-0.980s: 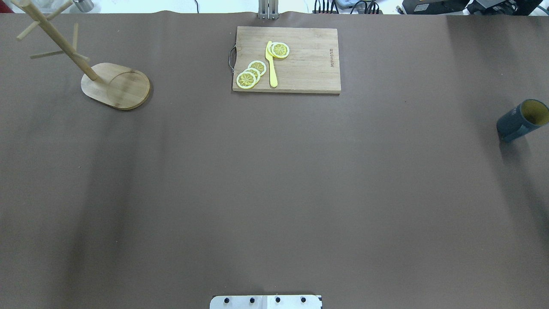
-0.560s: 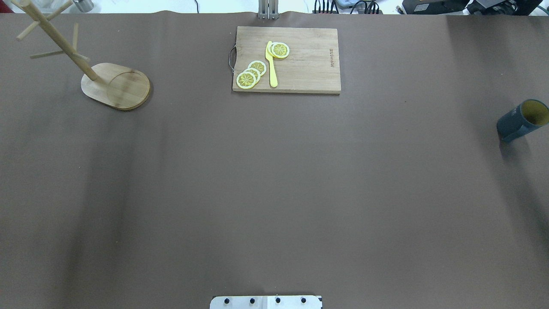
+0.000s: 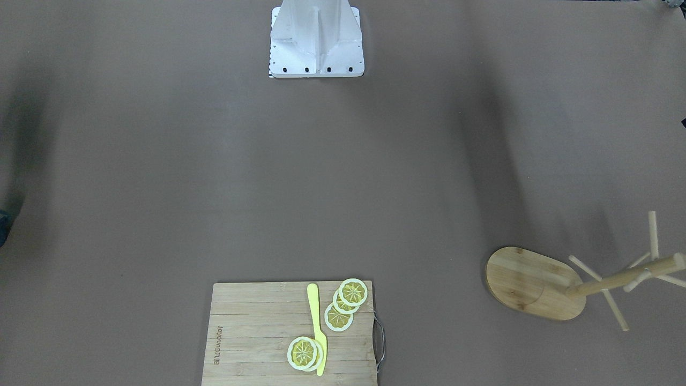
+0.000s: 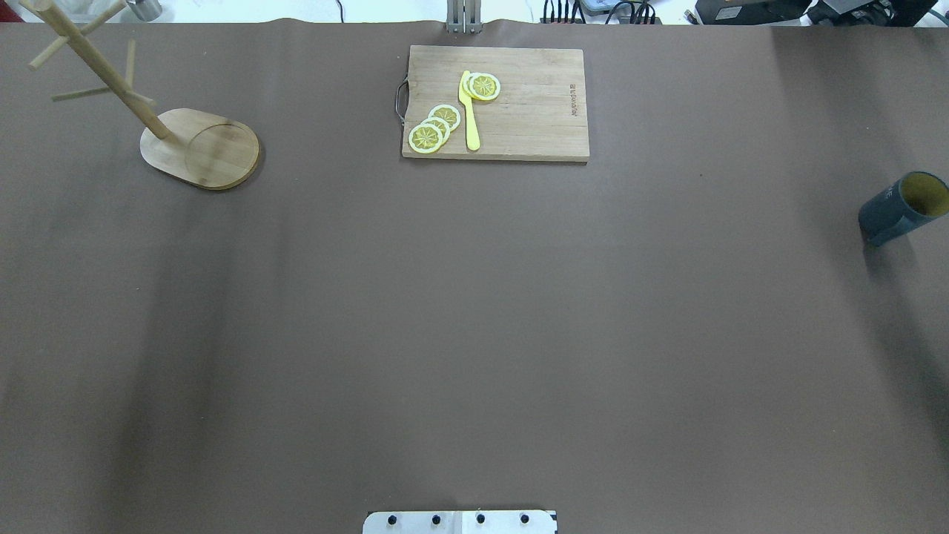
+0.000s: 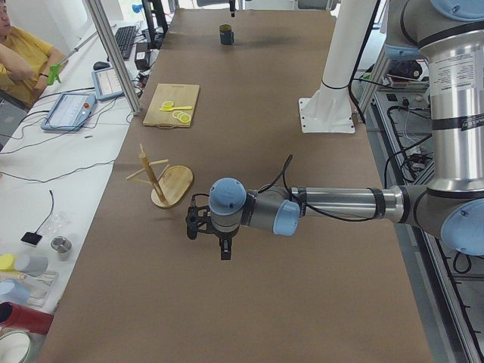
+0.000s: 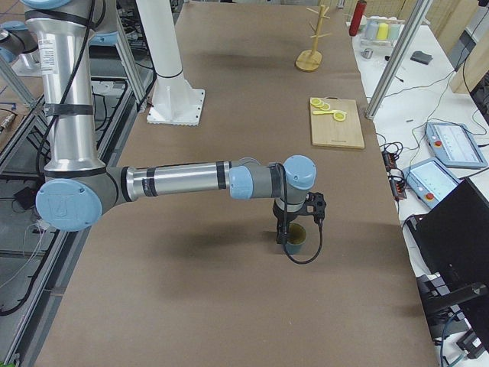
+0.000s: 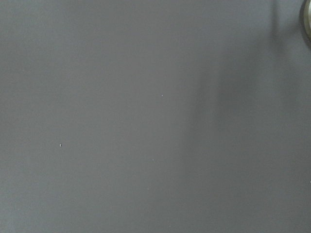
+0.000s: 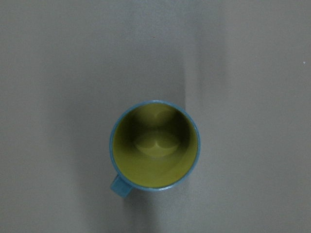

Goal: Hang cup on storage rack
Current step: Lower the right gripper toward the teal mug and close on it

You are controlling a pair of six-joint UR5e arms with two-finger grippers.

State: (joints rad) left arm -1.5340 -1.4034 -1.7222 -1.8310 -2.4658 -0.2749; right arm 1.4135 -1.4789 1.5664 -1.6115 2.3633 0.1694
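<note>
Since neither claw shows in the overhead or front-facing views, and the wrist cameras catch no fingers, we cannot tell whether the left gripper [image 5: 224, 248] or the right gripper [image 6: 284, 232] is released or clenched. We see them only from the table's ends.

The dark teal-blue mug [image 4: 901, 209] with a yellowish inside stands upright near the right edge of the brown table cover [image 4: 474, 334]. The front-facing view cuts it down to a blue sliver at the frame edge. The right wrist camera looks straight into it, with its handle at lower left, while from the right end the gripper hangs just over its rim and hides part of it.

The light bamboo mug tree [image 4: 200, 148] stands far off at the table's left, near the far edge. Its post top and upper pegs are clipped by the overhead frame. The left gripper hangs over bare cover near its base.

Between the two, at the far edge, lies a rectangular wooden cutting board [image 4: 519, 104] carrying lemon slices [image 4: 434, 127] and a yellow knife [image 4: 469, 111].

The left wrist view shows only cover and an unreadable pale curve in its corner.
</note>
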